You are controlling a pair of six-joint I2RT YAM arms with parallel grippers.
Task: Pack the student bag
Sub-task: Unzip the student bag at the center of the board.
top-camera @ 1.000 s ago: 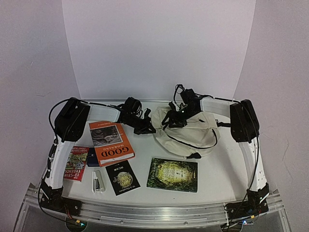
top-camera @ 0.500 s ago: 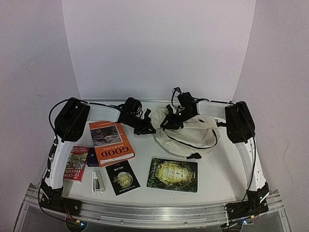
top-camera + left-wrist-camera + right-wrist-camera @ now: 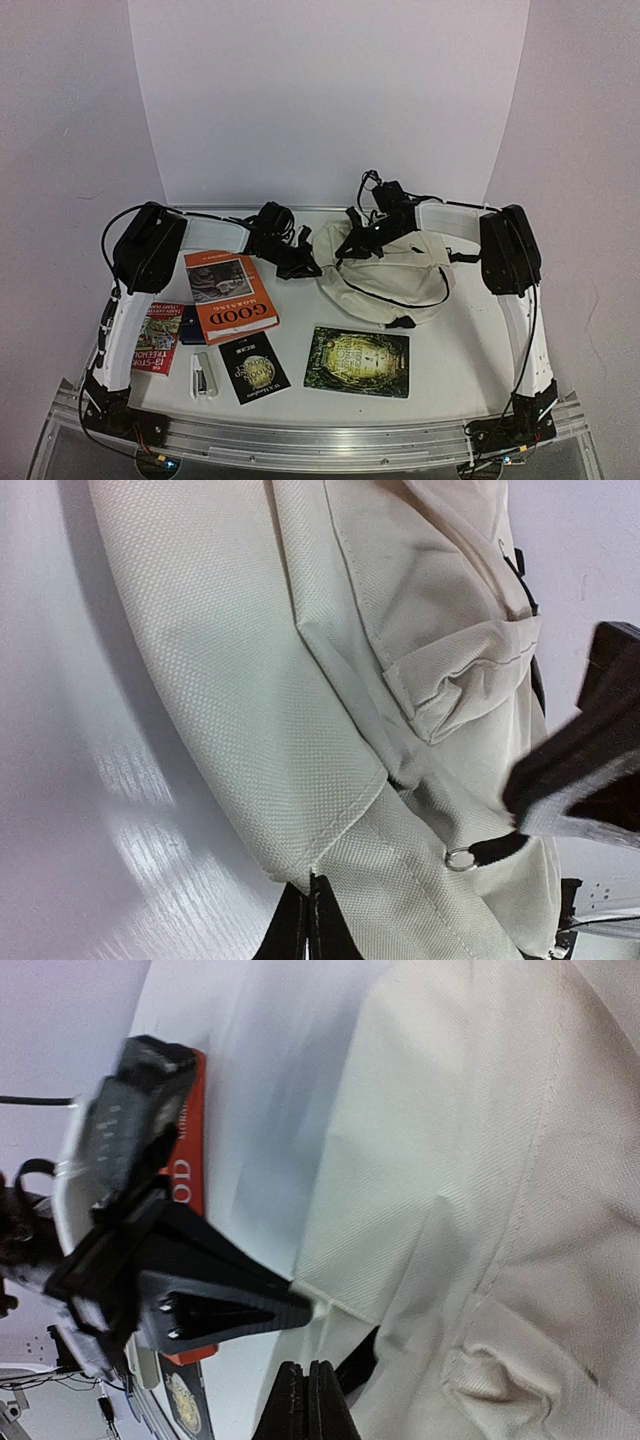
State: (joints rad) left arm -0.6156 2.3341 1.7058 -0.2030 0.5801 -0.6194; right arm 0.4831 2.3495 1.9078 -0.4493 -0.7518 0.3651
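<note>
1. Robot lab test cell; no home or shop fittings in view.
2. Plain white backdrop panels [image 3: 330,100] wall in three sides of a white worktop [image 3: 455,345].
3. Aluminium rail [image 3: 330,440] along the near edge carries the left arm [image 3: 125,330] and right arm [image 3: 525,340].
4. Black cables [image 3: 108,240] loop exposed along the arms.

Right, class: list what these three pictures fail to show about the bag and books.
- Top view: far end of the bag, covered by the right gripper.
- Top view: red book, partly under the left arm.
- Top view: blue item, mostly under the orange book.
- Right wrist view: orange book's title, blocked by the left gripper.
</note>
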